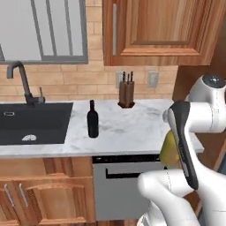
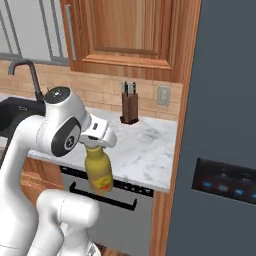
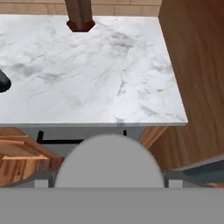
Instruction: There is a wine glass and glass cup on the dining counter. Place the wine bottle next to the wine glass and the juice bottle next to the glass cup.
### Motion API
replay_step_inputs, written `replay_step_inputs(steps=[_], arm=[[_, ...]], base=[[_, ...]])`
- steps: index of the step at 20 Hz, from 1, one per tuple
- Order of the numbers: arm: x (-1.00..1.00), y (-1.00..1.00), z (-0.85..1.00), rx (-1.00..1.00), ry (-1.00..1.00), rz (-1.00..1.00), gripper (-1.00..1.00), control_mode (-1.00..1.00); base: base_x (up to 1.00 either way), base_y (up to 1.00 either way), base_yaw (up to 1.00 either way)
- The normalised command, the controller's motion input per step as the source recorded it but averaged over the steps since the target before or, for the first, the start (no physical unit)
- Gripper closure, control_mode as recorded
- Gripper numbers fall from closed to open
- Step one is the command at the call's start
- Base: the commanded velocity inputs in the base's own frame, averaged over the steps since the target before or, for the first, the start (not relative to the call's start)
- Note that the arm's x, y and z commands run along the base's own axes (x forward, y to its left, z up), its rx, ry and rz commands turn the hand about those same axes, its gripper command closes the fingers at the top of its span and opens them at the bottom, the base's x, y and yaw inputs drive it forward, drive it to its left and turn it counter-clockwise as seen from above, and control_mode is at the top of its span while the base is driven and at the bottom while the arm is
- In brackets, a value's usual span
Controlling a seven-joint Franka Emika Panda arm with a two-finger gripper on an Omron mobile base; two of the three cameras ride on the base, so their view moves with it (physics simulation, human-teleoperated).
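Observation:
The yellow juice bottle (image 2: 98, 172) hangs upright in the air in front of the marble sink counter (image 2: 145, 150). My gripper (image 2: 95, 142) is shut on its neck from above. In the left base view my arm hides most of the juice bottle (image 1: 168, 150). The dark wine bottle (image 1: 92, 119) stands upright on the counter just right of the black sink (image 1: 35, 121), well to the left of my hand. A dark edge of the wine bottle (image 3: 3, 81) shows at the left of the hand view. The wine glass, glass cup and dining counter are out of view.
A wooden knife block (image 1: 126, 93) stands at the back of the counter by the brick wall. A grey dishwasher front (image 1: 119, 185) is below the counter. A tall dark fridge (image 2: 220, 150) and a wooden side panel (image 3: 197, 78) close off the right.

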Motion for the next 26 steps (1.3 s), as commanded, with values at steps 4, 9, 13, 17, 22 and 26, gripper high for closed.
replay_step_inputs(steps=[4, 9, 13, 17, 22, 26], arm=[[0.0, 0.0, 0.0, 0.0, 0.0, 0.0, 1.0, 1.0], [0.0, 0.0, 0.0, 0.0, 0.0, 0.0, 1.0, 1.0], [0.0, 0.0, 0.0, 0.0, 0.0, 0.0, 1.0, 1.0], [0.0, 0.0, 0.0, 0.0, 0.0, 0.0, 1.0, 1.0], [0.0, 0.0, 0.0, 0.0, 0.0, 0.0, 1.0, 1.0], [0.0, 0.0, 0.0, 0.0, 0.0, 0.0, 1.0, 1.0]], base=[[-0.16, 0.01, 0.95], [-0.04, 0.0, 1.0], [-0.04, 0.0, 1.0], [-0.04, 0.0, 1.0], [-0.03, 0.0, 1.0], [0.0, 0.0, 1.0]])
